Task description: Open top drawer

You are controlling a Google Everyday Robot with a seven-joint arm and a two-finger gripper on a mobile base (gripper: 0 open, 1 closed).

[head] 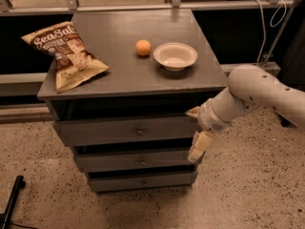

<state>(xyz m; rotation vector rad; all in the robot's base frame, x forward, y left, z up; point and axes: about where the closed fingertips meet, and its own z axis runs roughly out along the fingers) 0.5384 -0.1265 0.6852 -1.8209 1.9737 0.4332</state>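
The top drawer (pixel 105 131) is the widest grey front under the cabinet top, with a small round knob (pixel 139 131) at its centre. It sits pushed in. Two narrower drawers (pixel 138 161) lie below it. My gripper (pixel 195 130) is at the right end of the top drawer's front, to the right of the knob and not touching it. Its cream fingers (pixel 198 146) are spread apart, one above the other, with nothing between them. The white arm (pixel 257 92) comes in from the right.
On the grey cabinet top (pixel 119 75) lie a chip bag (pixel 66 56) at the left, an orange (pixel 143 47) and a white bowl (pixel 175 56). A rail and cables stand behind. A black bar (pixel 12 199) lies on the speckled floor at lower left.
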